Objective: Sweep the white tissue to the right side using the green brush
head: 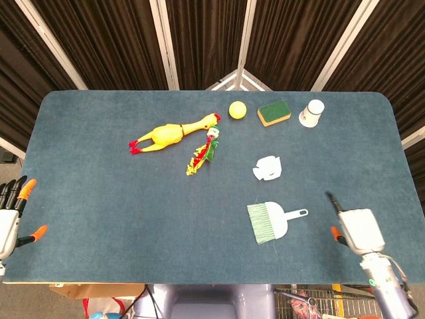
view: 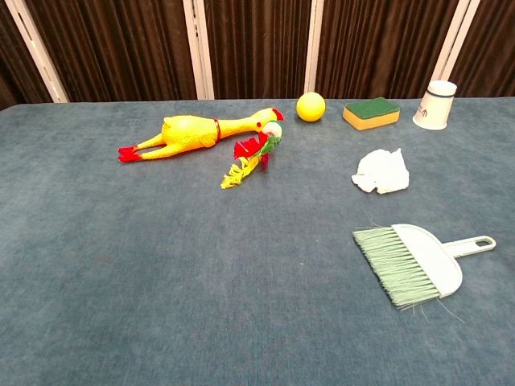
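Left hand (head: 9, 219) is cut off by the left edge of the head view, only part of the palm and fingers showing off the table's (head: 99, 199) front-left corner. Right hand (head: 355, 226) near the front-right corner shows mostly its back; one finger and the thumb stick out, the other fingers are hidden, possibly curled under, can't tell. Neither hand appears in the chest view. That view crops the table's sides and front edge. Print on the cup (view: 435, 104) at the back right is too small to read.
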You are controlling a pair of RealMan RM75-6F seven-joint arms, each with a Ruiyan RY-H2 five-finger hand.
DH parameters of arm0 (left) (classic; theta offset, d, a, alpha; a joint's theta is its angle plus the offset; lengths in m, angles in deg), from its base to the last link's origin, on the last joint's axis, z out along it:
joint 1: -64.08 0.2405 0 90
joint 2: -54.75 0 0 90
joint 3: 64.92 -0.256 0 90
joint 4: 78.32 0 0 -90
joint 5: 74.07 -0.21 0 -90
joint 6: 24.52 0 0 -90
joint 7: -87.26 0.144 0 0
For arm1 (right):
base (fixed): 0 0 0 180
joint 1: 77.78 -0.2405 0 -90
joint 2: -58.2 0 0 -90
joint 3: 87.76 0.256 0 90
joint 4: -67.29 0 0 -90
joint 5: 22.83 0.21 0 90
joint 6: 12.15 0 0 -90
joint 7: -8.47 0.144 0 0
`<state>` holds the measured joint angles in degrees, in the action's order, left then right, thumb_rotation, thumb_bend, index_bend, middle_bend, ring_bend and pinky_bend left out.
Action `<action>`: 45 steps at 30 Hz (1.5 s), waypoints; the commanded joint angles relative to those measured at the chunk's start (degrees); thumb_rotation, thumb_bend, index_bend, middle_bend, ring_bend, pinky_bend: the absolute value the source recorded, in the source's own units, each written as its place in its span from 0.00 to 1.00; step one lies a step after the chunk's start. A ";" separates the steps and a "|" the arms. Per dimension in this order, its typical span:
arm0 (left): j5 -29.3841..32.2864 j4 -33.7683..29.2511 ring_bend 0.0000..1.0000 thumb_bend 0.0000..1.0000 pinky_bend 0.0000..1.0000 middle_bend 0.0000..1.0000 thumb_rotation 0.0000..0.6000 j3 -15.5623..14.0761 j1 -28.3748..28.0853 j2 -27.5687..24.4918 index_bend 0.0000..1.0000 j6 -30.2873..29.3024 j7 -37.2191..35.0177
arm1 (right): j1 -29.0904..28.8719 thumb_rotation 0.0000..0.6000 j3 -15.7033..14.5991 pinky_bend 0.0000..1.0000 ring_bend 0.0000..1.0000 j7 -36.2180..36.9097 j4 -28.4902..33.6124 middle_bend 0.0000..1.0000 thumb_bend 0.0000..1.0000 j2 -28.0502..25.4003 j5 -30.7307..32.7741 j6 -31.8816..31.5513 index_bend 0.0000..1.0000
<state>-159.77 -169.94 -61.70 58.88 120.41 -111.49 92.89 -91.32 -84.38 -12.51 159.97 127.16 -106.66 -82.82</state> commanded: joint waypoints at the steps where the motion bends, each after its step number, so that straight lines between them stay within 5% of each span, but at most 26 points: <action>1: 0.10 0.06 0.00 0.01 0.00 0.00 1.00 0.10 0.06 -0.06 0.00 -0.12 -0.34 | -2.58 1.00 0.43 0.83 0.96 -3.00 -1.54 0.92 0.33 3.04 1.83 3.67 0.26; 21: -0.09 0.27 0.00 0.01 0.00 0.00 1.00 0.08 -0.03 -0.27 0.00 0.04 -0.92 | -7.76 1.00 1.77 0.83 0.96 -9.95 -10.67 0.92 0.33 13.83 8.92 9.97 0.38; 45: 0.39 0.25 0.00 0.01 0.00 0.00 1.00 0.23 -0.13 -0.19 0.00 0.38 -0.73 | -9.14 1.00 0.89 0.83 0.96 -8.04 -17.78 0.92 0.33 19.36 9.45 10.19 0.44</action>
<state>-159.38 -169.70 -61.48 58.75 120.22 -111.11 92.16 -100.45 -83.45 -20.53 142.23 146.48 -97.22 -72.66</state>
